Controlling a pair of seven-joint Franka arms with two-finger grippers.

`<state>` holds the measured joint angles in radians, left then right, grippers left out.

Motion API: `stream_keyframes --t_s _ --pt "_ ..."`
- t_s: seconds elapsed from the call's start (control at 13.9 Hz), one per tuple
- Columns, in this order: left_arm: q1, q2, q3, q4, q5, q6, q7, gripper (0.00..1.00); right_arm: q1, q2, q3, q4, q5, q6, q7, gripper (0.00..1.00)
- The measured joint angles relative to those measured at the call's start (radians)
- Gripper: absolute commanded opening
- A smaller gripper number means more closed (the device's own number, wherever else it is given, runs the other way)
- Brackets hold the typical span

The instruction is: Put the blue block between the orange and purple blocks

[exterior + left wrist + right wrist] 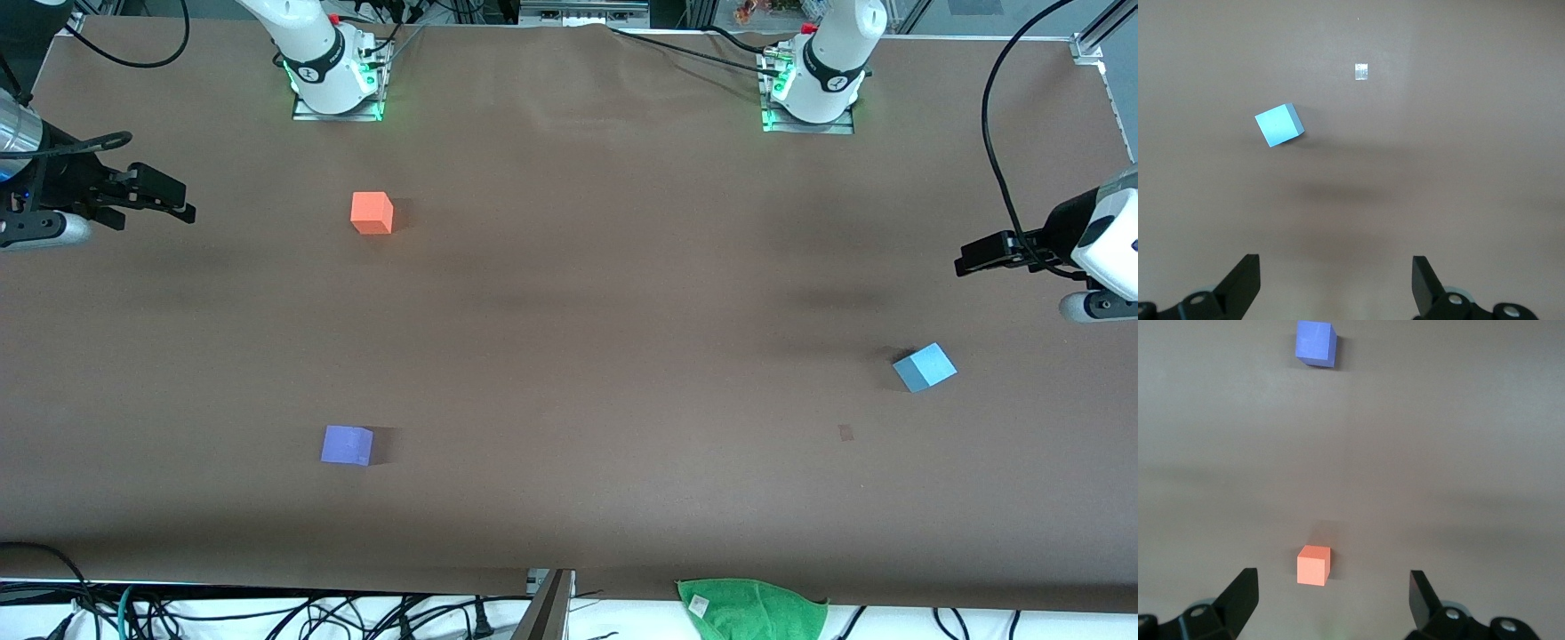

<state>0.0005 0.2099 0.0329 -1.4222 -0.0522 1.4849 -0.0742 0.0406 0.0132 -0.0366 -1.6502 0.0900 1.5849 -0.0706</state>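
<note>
The blue block (925,366) (1279,125) rests on the brown table (587,356) toward the left arm's end, turned at an angle. At the right arm's end the orange block (372,212) (1314,565) sits farther from the front camera than the purple block (347,444) (1315,343), with a wide bare gap between them. My left gripper (965,262) (1336,273) hangs open and empty over the table's left-arm end, apart from the blue block. My right gripper (178,200) (1333,590) hangs open and empty over the right-arm end, with the orange block showing on the table below it.
A green cloth (751,609) lies over the table's near edge, beside a metal bracket (547,604). A small pale mark (845,433) (1361,70) sits on the table near the blue block. Cables run along the near edge and at both ends.
</note>
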Motion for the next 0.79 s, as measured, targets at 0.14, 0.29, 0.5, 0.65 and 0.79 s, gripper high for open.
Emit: stream_keyframes --t_s 0.14,0.29,0.5,0.65,0.79 --pt "0.0 0.0 0.0 0.0 0.0 0.0 0.0 1.0 0.001 0.0 0.003 0.0 0.0 -0.003 0.0 1.0" --pt "0.0 0.0 0.0 0.0 0.0 0.0 0.0 1.0 0.002 -0.004 0.013 0.0 0.0 -0.003 0.0 1.0" --pt "0.0 0.0 0.0 0.0 0.0 0.0 0.0 1.0 0.002 -0.005 0.009 0.0 0.0 -0.001 0.0 1.0" --pt "0.0 0.004 0.0 0.0 0.0 0.0 0.0 1.0 0.0 -0.002 -0.001 0.0 -0.001 0.018 0.0 1.0" --pt "0.0 0.007 0.0 0.0 0.0 0.0 0.0 1.0 -0.001 0.005 -0.017 0.0 -0.001 0.038 0.0 1.0"
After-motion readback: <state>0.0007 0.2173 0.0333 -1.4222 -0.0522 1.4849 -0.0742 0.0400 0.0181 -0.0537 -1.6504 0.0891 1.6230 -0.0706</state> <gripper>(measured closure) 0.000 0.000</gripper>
